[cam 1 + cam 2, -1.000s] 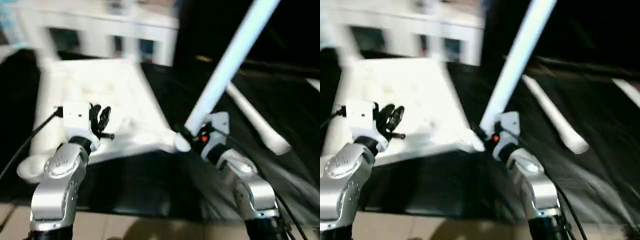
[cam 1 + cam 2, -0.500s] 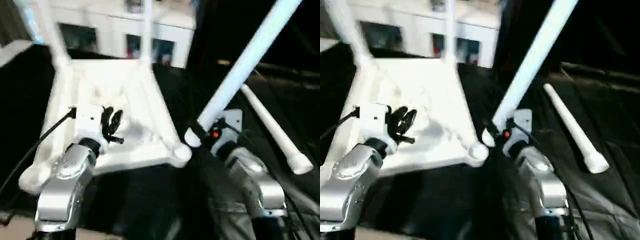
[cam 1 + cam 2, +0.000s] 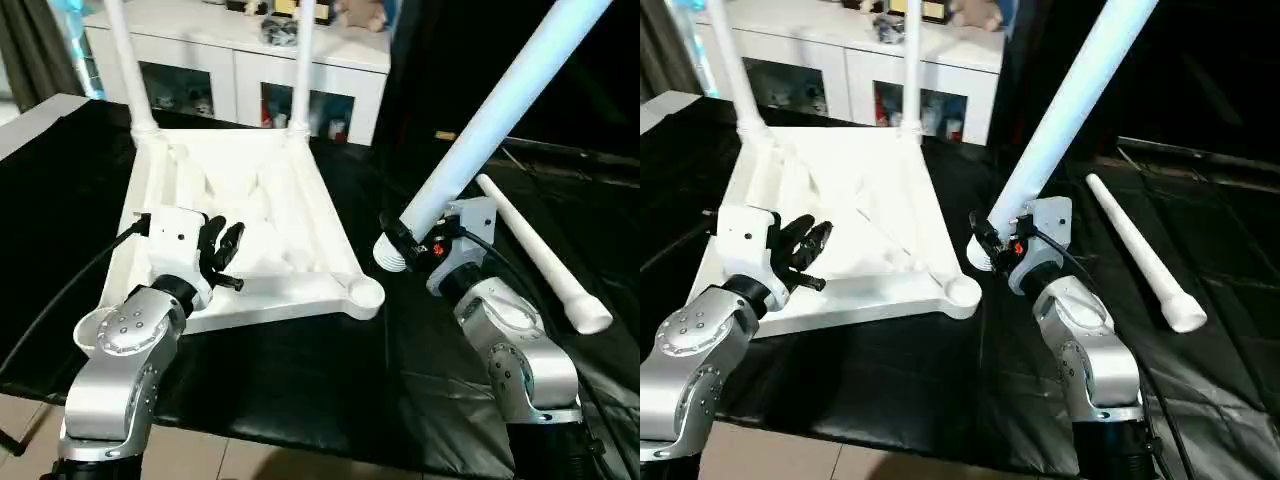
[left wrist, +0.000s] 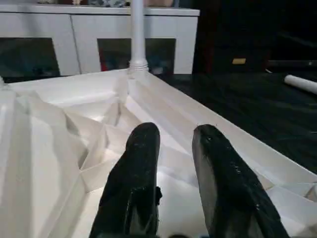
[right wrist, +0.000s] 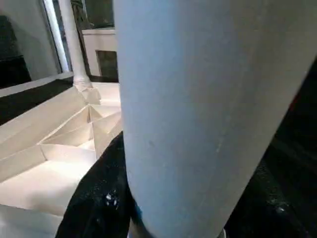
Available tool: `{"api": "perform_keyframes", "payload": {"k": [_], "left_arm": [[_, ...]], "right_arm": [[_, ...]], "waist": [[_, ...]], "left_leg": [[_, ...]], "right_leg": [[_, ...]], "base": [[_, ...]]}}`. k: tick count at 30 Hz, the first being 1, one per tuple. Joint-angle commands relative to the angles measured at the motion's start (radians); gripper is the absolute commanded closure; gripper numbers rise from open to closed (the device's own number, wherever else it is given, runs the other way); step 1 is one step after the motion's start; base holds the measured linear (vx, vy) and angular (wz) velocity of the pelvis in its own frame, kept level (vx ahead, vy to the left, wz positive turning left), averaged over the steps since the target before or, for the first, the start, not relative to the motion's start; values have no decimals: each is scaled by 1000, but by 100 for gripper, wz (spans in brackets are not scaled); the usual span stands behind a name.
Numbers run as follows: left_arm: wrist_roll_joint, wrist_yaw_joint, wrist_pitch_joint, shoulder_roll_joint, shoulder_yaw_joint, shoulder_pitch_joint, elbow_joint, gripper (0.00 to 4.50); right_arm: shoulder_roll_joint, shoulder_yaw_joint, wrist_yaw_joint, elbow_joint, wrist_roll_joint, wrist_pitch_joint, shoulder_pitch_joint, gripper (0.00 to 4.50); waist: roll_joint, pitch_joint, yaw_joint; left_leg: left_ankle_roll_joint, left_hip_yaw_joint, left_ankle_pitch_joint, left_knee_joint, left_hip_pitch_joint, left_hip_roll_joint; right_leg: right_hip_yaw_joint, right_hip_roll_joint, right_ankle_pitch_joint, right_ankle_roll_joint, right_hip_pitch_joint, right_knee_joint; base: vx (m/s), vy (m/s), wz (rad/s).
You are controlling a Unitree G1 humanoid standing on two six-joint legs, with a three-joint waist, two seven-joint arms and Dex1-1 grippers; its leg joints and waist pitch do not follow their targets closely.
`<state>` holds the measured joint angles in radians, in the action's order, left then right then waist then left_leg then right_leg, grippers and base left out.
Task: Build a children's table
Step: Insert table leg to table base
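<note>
Clamping a leg (image 3: 490, 120) near its ribbed end, the right gripper (image 3: 408, 243) angles it toward the upturned tabletop's (image 3: 250, 215) empty near corner socket (image 3: 364, 294), while the left gripper (image 3: 218, 250), fingers slightly spread, hovers empty over the ribbing.

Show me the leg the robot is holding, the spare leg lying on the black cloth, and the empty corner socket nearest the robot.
Held leg (image 3: 480, 130), left eye view, middle of its shaft.
Spare leg (image 3: 540, 258), left eye view, middle of its shaft.
Socket (image 3: 364, 293), left eye view, round near corner of the upturned top.
</note>
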<state>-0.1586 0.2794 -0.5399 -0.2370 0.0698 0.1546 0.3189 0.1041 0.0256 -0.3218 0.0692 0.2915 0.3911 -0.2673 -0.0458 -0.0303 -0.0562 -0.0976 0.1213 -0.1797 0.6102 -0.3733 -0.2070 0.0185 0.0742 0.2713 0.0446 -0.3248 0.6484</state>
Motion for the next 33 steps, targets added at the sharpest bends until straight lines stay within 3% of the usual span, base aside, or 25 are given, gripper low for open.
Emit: {"api": "perform_keyframes", "payload": {"k": [1,3,5,6,9,10,11,12,14,15,18,22,23,25,27,29,33], "left_arm": [[-12,14,-17,-13,-13,17,0,321],[-13,29,-24,-27,-22,16,0,321],[-15,58,-34,-49,-37,13,-2,321],[-13,74,-32,-61,-46,12,-5,321],[-18,148,-46,-112,-76,10,-25,321],[-22,185,-49,-134,-90,14,-35,321],[-24,223,-42,-159,-104,19,-46,321],[-25,272,-29,-190,-126,29,-63,321],[-24,293,-25,-202,-136,37,-72,321],[-22,323,-14,-221,-151,48,-91,321],[-11,388,0,-249,-190,92,-140,321],[4,460,28,-277,-241,143,-201,321],[5,503,52,-276,-269,189,-253,321],[2,522,56,-264,-278,220,-284,321],[-1,551,58,-249,-297,256,-320,321],[-3,567,56,-241,-308,278,-343,286],[-5,633,63,-224,-349,348,-431,268]], "right_arm": [[7,13,-1,15,28,34,-10,259],[5,14,-7,23,39,45,-6,259],[-2,23,-9,29,52,53,0,259],[-3,25,-7,28,52,54,2,259],[9,14,-10,19,31,36,11,259],[12,10,-20,16,29,27,13,259],[12,6,-23,15,27,18,16,259],[11,7,-23,14,27,5,21,259],[11,11,-21,11,26,-3,22,259],[8,16,-20,7,24,-23,25,259],[18,22,-46,5,47,9,17,259],[31,24,-66,-13,54,15,-2,259],[46,17,-92,-32,52,6,-15,259],[53,14,-101,-40,51,-2,-21,259],[54,15,-92,-50,43,-7,-30,259],[57,14,-92,-54,43,2,-35,259],[58,20,-108,-44,73,36,-43,259]], "waist": [[17,46,3],[19,54,1],[17,58,0],[17,59,-2],[23,54,-5],[31,52,-6],[28,51,-4],[40,53,-4],[41,48,-4],[52,48,-8],[42,46,-8],[47,46,-9],[38,48,-10],[41,48,-8],[30,48,-10],[34,49,-12],[32,50,-14]], "left_leg": [[-59,13,-216,-89,13,-2],[-48,17,-122,-80,10,1],[-38,21,-43,-74,6,4],[-36,22,-33,-73,6,5],[-41,25,-64,-76,10,4],[-49,25,-88,-78,11,5],[-53,26,-106,-80,12,4],[-64,24,-126,-80,14,5],[-74,23,-170,-86,12,3],[-72,22,-181,-87,13,3],[-57,26,-189,-88,12,3],[-48,26,-147,-88,9,2],[-37,29,-124,-87,9,5],[-37,30,-123,-86,10,4],[-27,33,-96,-86,5,3],[-23,35,-87,-84,8,3],[-18,36,-84,-85,10,3]], "right_leg": [[-15,29,4,-136,4,-81],[-16,23,-154,-137,4,-70],[-15,19,-267,-139,6,-61],[-15,18,-280,-138,5,-61],[-16,19,-238,-137,-1,-64],[-17,20,-204,-136,-3,-66],[-17,20,-185,-135,-5,-70],[-17,20,-171,-134,-6,-72],[-18,21,-130,-142,-8,-72],[-18,23,-116,-153,-7,-70],[-21,23,-79,-168,-8,-75],[-20,25,-113,-179,-5,-72],[-21,24,-122,-182,-4,-71],[-22,25,-123,-186,-5,-71],[-22,29,-154,-193,1,-68],[-23,28,-154,-196,-2,-70],[-22,28,-157,-202,-1,-69]], "base": [[0,0,0],[0,0,0],[0,0,0],[0,0,0],[0,0,0],[0,0,0],[0,0,0],[0,0,0],[0,0,0],[0,0,0],[0,0,0],[0,0,0],[0,0,0],[0,0,0],[0,0,0],[0,0,0],[0,0,0]]}}
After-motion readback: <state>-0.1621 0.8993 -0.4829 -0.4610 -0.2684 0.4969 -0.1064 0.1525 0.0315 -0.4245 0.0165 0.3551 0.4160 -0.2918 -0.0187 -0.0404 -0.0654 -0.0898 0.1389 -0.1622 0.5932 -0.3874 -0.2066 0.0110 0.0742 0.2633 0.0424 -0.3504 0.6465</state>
